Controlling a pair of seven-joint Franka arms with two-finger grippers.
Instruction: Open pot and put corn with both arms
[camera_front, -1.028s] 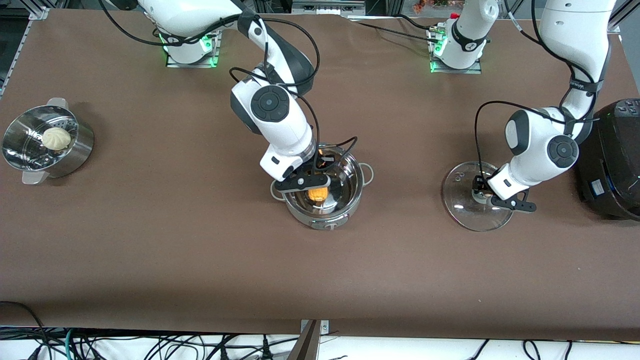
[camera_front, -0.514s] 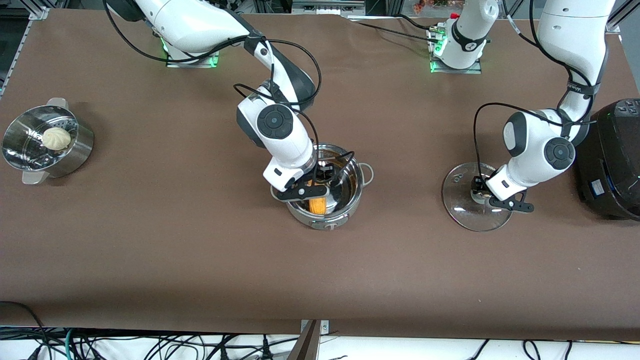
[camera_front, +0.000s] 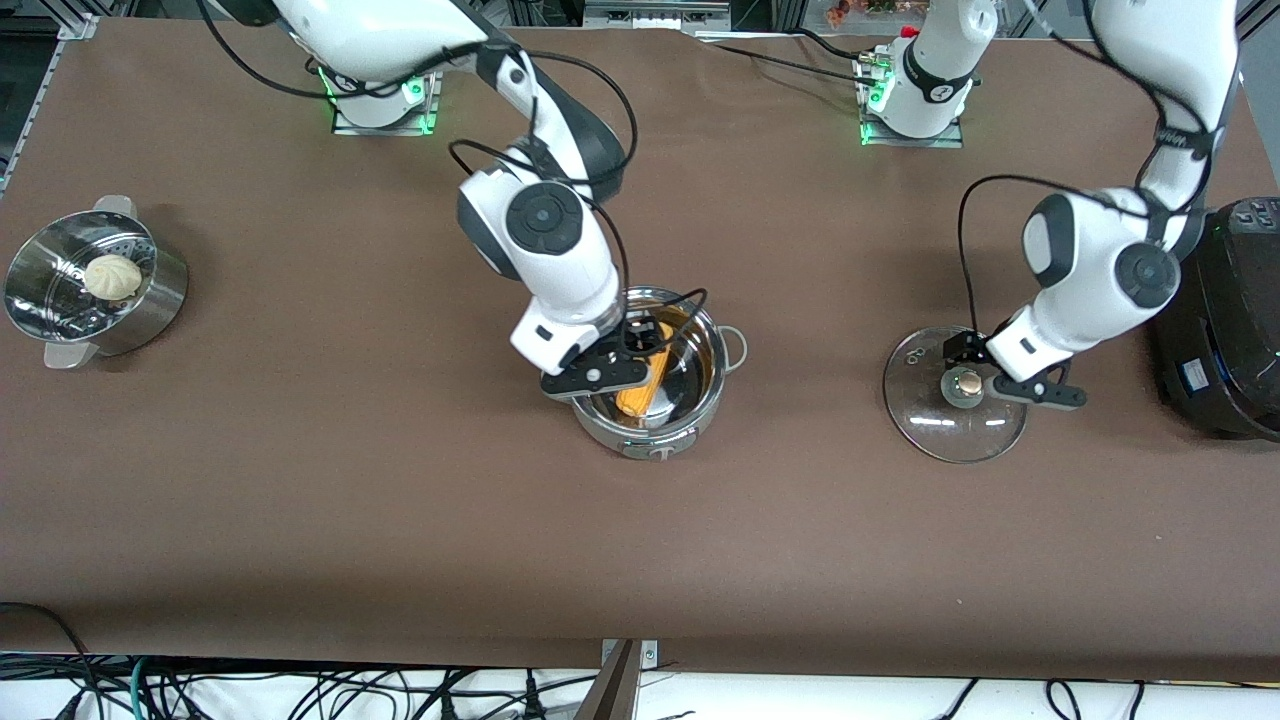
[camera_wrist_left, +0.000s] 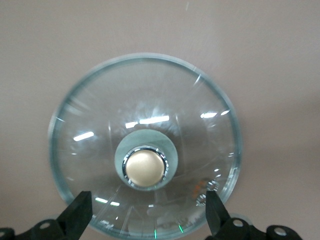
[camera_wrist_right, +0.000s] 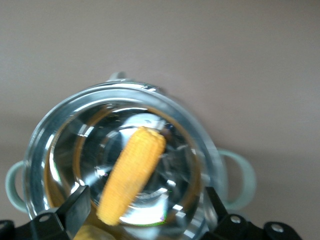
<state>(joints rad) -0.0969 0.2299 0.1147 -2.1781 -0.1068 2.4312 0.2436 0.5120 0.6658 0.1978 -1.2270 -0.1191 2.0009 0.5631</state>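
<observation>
Pot: shiny steel, lid off, mid-table, grey loop handles. Corn: yellow-orange cob lying aslant inside pot, free of any grip. Right gripper over pot, fingers apart, empty. Lid: clear glass, tan knob, flat on table toward left arm's end. Left gripper over lid, fingers apart, astride knob w/o touching.

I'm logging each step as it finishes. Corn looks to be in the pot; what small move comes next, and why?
Probably lift the right end effector straight up, clear of the pot. Its fingers are open and the corn lies loose inside. The left end effector hangs open over the lid on the table.
</observation>
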